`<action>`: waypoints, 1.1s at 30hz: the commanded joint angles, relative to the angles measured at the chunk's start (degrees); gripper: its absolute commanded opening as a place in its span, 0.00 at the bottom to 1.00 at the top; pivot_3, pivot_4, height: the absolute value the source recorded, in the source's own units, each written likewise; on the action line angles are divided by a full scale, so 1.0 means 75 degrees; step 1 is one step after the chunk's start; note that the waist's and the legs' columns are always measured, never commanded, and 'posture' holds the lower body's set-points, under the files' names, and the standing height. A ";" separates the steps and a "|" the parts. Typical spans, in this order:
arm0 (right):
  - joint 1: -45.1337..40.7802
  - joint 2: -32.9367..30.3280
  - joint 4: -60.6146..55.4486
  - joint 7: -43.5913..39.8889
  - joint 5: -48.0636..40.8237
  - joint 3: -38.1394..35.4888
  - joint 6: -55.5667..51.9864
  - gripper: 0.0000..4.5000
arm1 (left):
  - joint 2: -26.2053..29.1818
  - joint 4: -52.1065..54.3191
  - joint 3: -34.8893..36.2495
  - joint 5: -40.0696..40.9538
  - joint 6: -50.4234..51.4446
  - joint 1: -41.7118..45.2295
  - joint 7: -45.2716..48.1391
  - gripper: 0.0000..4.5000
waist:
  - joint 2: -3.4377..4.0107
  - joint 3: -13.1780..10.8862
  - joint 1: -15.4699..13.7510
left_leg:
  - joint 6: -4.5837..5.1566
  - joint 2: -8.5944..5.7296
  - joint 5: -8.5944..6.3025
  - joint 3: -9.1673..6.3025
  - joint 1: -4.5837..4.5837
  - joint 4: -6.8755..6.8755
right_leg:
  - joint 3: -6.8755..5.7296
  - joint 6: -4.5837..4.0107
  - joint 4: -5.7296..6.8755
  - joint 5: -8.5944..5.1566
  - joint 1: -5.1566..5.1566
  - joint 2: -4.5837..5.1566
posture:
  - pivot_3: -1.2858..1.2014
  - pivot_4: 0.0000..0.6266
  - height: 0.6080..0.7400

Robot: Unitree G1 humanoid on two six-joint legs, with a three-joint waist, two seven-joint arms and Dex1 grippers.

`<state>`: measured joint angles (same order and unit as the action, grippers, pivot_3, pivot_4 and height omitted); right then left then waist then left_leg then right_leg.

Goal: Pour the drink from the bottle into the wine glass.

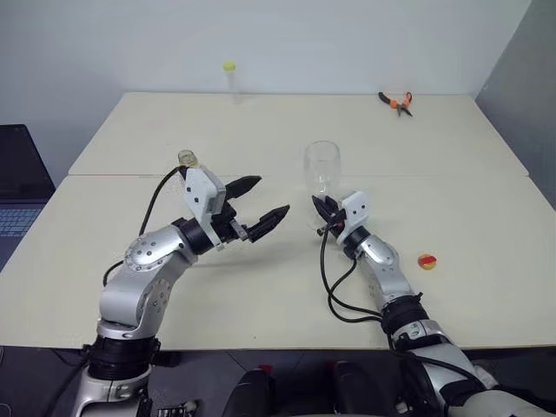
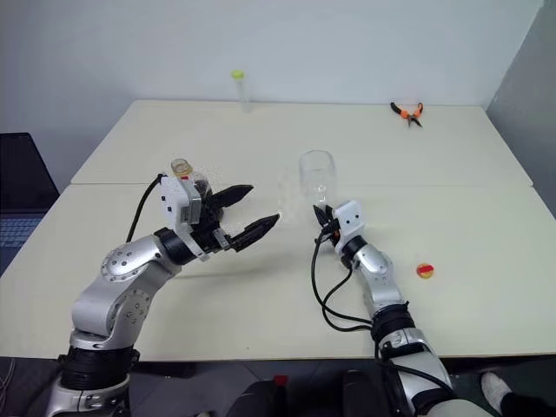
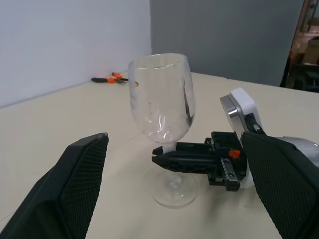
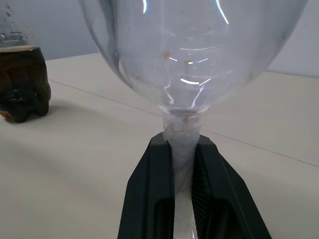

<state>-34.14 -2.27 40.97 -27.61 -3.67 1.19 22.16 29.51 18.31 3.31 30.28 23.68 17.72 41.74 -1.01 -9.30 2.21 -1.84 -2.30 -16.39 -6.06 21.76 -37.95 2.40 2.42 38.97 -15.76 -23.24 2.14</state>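
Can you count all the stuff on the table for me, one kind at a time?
Wine glass: 1
Bottle: 1
Bottle cap: 1
Clear tube: 1
Pliers: 1
Total: 5

The wine glass (image 3: 160, 97) is clear, glossy glass catching bright highlights, its stem wrapped in whitish crinkled film. The right claw (image 4: 183, 164) has matt black plastic fingers; the left claw's pads (image 3: 82, 169) are finely cross-hatched. The desk (image 1: 261, 295) is smooth, matt cream. The bottle (image 4: 22, 82) is clear glossy plastic.
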 commanded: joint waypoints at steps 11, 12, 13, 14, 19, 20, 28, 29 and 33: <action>0.0512 -0.0216 -0.0649 -0.0348 -0.0167 0.0042 -0.0536 0.88 | 0.0668 -0.0014 0.0314 0.0153 -0.0051 0.0181 0.0671 1.00 | 0.0004 -0.0002 0.0005 | 0.0000 0.0003 0.0000 -0.0003 0.0000 0.0002 | -0.0001 0.0000 0.0000 0.0000 -0.0001 -0.0001 | 0.52 0.24 1.00; 0.0541 -0.0272 -0.0713 -0.0316 -0.0075 0.0089 -0.0597 0.95 | 0.0651 -0.0046 0.0300 0.0125 -0.0082 0.0207 0.0670 1.00 | 0.0004 -0.0002 0.0004 | 0.0000 0.0003 0.0000 -0.0002 0.0000 0.0001 | -0.0001 0.0000 0.0000 0.0000 -0.0001 -0.0001 | 0.52 0.24 1.00; 0.0563 -0.0313 -0.0763 -0.0293 -0.0009 0.0125 -0.0645 1.00 | 0.0638 -0.0069 0.0291 0.0104 -0.0104 0.0226 0.0669 1.00 | 0.0004 -0.0002 0.0003 | 0.0001 0.0002 0.0000 -0.0002 0.0000 0.0001 | 0.0000 0.0000 0.0000 0.0000 -0.0001 -0.0001 | 0.52 0.24 1.00; 0.0594 -0.0346 -0.0828 -0.0313 0.0010 0.0155 -0.0724 1.00 | 0.0629 -0.0084 0.0281 0.0087 -0.0130 0.0245 0.0683 1.00 | 0.0004 -0.0002 0.0003 | 0.0001 0.0002 0.0000 -0.0002 0.0001 0.0001 | -0.0001 0.0000 0.0000 0.0000 -0.0001 -0.0001 | 0.52 0.24 1.00; 0.0845 -0.0553 -0.1350 -0.0579 -0.0205 0.0139 -0.1166 1.00 | 0.0594 -0.0120 0.0270 0.0031 -0.0207 0.0307 0.0689 1.00 | 0.0004 -0.0002 -0.0003 | 0.0001 0.0002 0.0000 -0.0002 0.0001 0.0001 | -0.0001 0.0000 -0.0001 0.0000 -0.0001 -0.0001 | 0.52 0.24 1.00; 0.0955 -0.0639 -0.1524 -0.0667 -0.0254 0.0128 -0.1259 1.00 | 0.0585 -0.0101 0.0281 0.0027 -0.0211 0.0304 0.0666 1.00 | 0.0004 -0.0002 -0.0004 | 0.0001 0.0002 -0.0001 -0.0002 0.0001 0.0001 | -0.0001 0.0000 -0.0001 0.0000 -0.0001 0.0000 | 0.52 0.24 1.00; 0.1766 -0.1160 -0.3326 -0.1295 -0.0987 0.0089 -0.2827 1.00 | 0.0705 0.0408 0.0464 0.0112 -0.0024 -0.0006 0.0516 1.00 | 0.0003 -0.0002 -0.0044 | 0.0009 0.0004 -0.0005 -0.0003 0.0003 0.0001 | 0.0000 0.0000 -0.0002 0.0000 -0.0001 0.0004 | 0.52 0.24 1.00; 0.1900 -0.1206 -0.3728 -0.1405 -0.1252 0.0067 -0.3248 1.00 | 0.0722 0.0499 0.0502 0.0130 0.0013 -0.0094 0.0471 1.00 | 0.0004 -0.0002 -0.0039 | 0.0009 0.0005 -0.0005 -0.0003 0.0002 0.0002 | 0.0000 0.0000 -0.0002 0.0000 -0.0001 0.0006 | 0.52 0.24 1.00; 0.2435 -0.1675 -0.5138 -0.1936 -0.1810 0.0229 -0.4489 1.00 | 0.0766 0.0620 0.0581 0.0048 0.0002 -0.0366 0.0344 1.00 | 0.0005 -0.0004 -0.0050 | 0.0024 0.0008 -0.0014 -0.0003 0.0003 0.0003 | 0.0002 0.0000 -0.0003 0.0000 -0.0002 0.0013 | 0.52 0.24 1.00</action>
<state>-16.48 -13.61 8.19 -40.07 -14.89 2.56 -8.53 34.37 20.48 5.91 30.42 23.80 15.22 44.75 -0.97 -9.32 1.83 -1.63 -2.24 -16.51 -6.11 21.79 -37.93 2.39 2.43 38.94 -15.77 -23.24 2.24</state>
